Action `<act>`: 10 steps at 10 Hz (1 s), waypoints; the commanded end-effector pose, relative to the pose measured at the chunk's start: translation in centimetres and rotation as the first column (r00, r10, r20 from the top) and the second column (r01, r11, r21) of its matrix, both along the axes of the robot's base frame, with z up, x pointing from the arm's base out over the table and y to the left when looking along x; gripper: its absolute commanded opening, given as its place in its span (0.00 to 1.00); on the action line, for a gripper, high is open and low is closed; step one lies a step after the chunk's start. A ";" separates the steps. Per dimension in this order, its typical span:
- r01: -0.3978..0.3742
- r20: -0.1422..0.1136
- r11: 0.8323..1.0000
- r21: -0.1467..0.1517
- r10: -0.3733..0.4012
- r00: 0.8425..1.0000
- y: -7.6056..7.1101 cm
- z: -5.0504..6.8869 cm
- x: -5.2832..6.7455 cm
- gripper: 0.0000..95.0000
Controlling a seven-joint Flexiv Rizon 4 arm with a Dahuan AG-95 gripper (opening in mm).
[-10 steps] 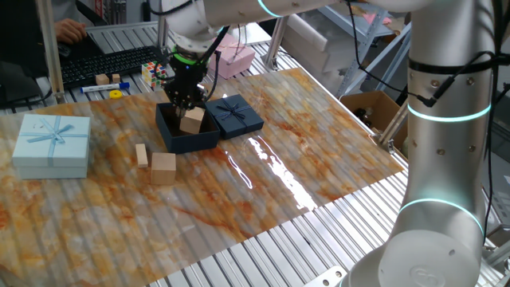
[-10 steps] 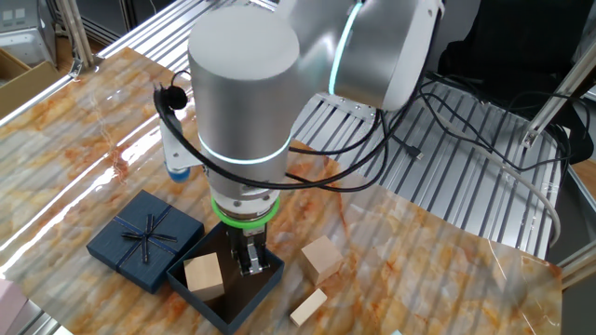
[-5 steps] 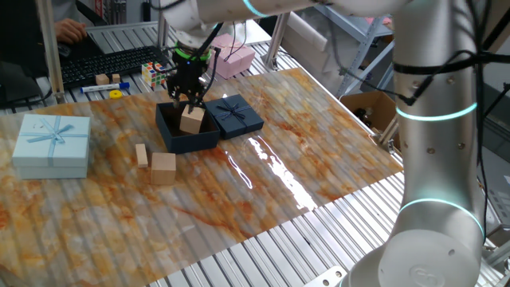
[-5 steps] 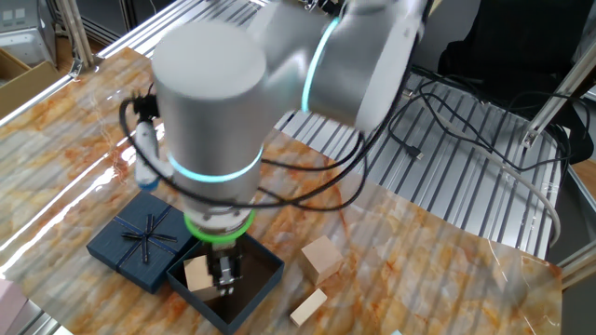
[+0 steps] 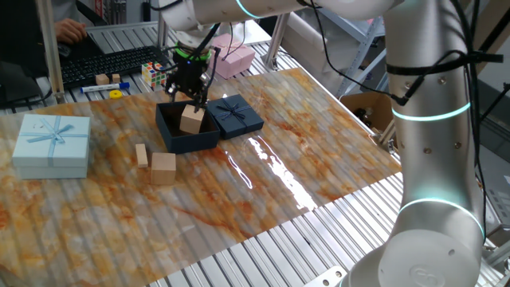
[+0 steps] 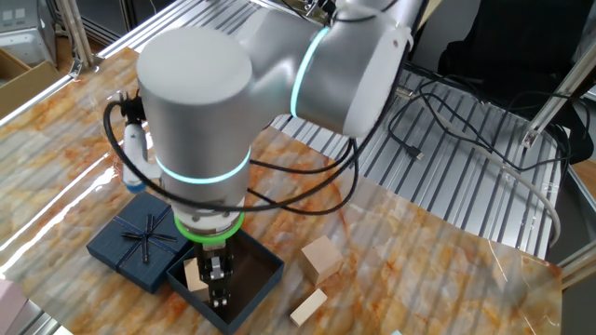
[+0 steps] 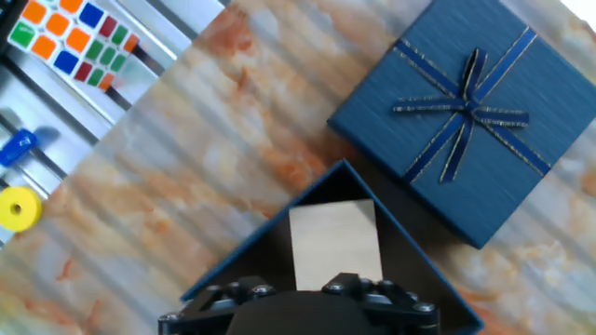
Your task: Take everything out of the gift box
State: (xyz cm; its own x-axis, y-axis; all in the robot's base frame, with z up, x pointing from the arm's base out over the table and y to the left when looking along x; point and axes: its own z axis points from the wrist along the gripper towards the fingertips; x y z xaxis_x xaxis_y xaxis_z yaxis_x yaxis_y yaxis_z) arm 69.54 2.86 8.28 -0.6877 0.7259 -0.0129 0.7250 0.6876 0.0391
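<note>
Pale-blue ribboned box sits at the far left of the marbled orange table in one fixed view, well apart from everything else; right of it, two pale wooden pieces lie out on the table surface, a thin slab and just beside it a loose cube; next comes the navy gift box, open, low-walled, with one wooden block inside, near its rear wall; gripper hangs above the box, over the box's rear edge and slightly higher than the block, not touching it; fingers are dark and stand apart in this view; touching the box's right side lies its navy lid, bow up; behind, on the slatted bench, a multicoloured puzzle cube and a pink box. Other fixed view: lid to the left, box right of it, block partly hidden behind the gripper, whose tip points down into the box interior beside the block; the cube and slab lie further right, outside the box. Hand view: puzzle cube upper left; block at centre, directly ahead of the gripper housing at the bottom edge; fingertips not distinguishable; lid upper right.
</note>
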 end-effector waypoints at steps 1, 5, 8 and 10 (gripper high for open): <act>0.009 0.000 1.000 0.007 -0.009 1.000 -0.1 -0.5 0.5 1.00; 0.014 0.002 1.000 0.013 -0.014 1.000 0.0 -1.1 1.1 1.00; 0.007 0.000 1.000 0.017 -0.007 1.000 -0.1 -1.4 1.3 1.00; 0.003 -0.001 1.000 0.022 -0.003 1.000 -0.4 -1.6 1.4 1.00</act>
